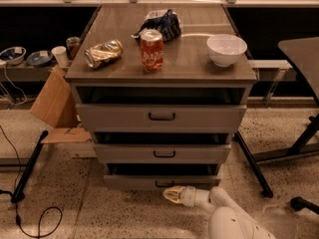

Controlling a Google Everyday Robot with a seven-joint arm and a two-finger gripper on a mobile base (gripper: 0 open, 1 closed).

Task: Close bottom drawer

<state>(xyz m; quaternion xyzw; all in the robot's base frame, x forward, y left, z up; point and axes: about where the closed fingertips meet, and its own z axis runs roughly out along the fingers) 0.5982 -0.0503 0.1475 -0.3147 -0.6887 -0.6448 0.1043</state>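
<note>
Gripper (172,194) just before bottom drawer (134,182) front

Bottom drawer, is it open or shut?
Partly open: the bottom drawer juts forward with a dark gap above its front. The hand is right in front of it.

White arm (233,222) in the lower right of the frame: smooth glossy shells, fat rounded joint segments, a narrower cylindrical wrist (195,197). The hand (170,194) sits bottom centre at the arm's left end, cream-yellow, tapered, darker in its middle.
</note>
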